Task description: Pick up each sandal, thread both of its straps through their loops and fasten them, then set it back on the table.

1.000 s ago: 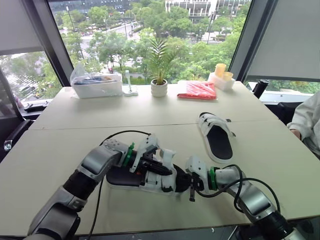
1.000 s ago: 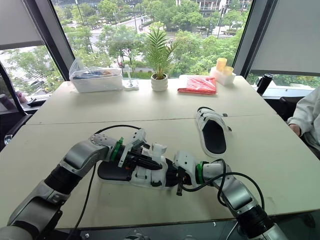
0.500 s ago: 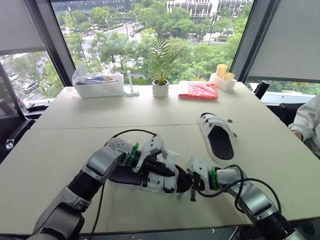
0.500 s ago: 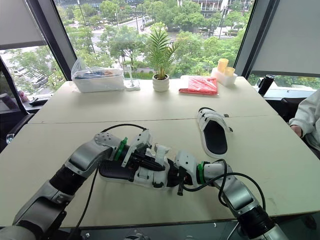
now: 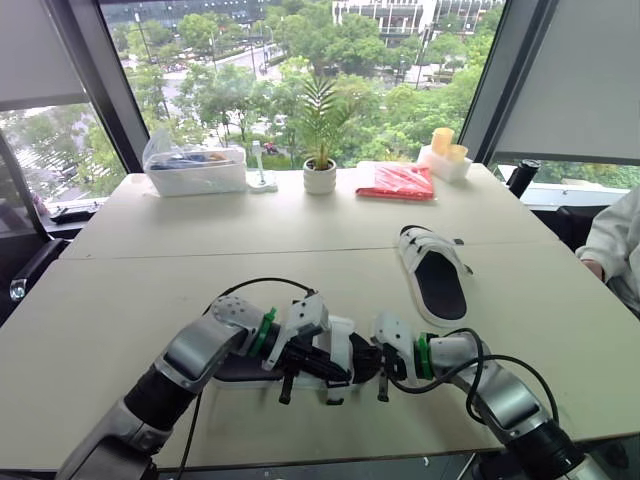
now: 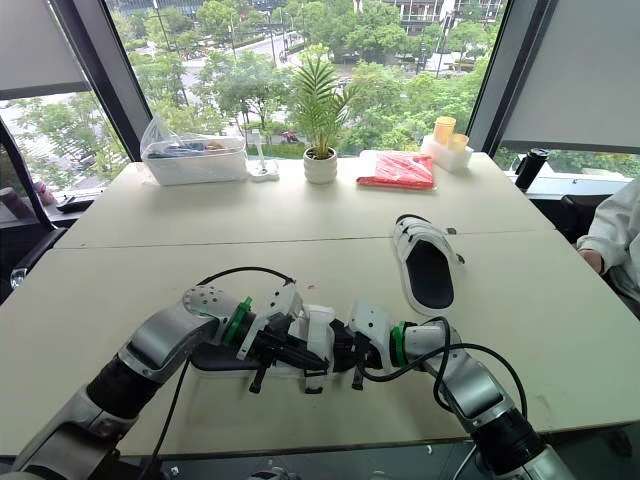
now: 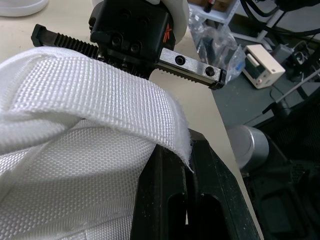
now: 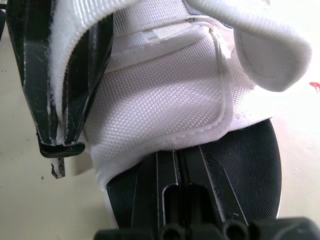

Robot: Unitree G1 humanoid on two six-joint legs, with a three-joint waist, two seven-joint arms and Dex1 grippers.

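Observation:
A white-strapped sandal with a black sole (image 5: 245,362) lies near the table's front edge, held between both grippers. My left gripper (image 5: 303,362) is shut on one of its white woven straps (image 7: 90,95), its jaws pinching the strap's end (image 7: 189,150). My right gripper (image 5: 374,362) faces it from the other side, shut on top of the sandal's black insole, its fingertips tucked under the white upper (image 8: 160,100). The second sandal (image 5: 436,276) lies sole-down at the right middle of the table, away from both grippers.
Along the far edge stand a plastic box of items (image 5: 195,170), a potted palm (image 5: 319,175), a red packet (image 5: 397,182) and yellow cups (image 5: 442,148). A person's white sleeve (image 5: 615,245) is at the right edge. Black cables loop over both forearms.
My left gripper has moved a little toward the front edge, pulling the strap with it. The sandal is in about the same place on the table. The right gripper has barely moved.

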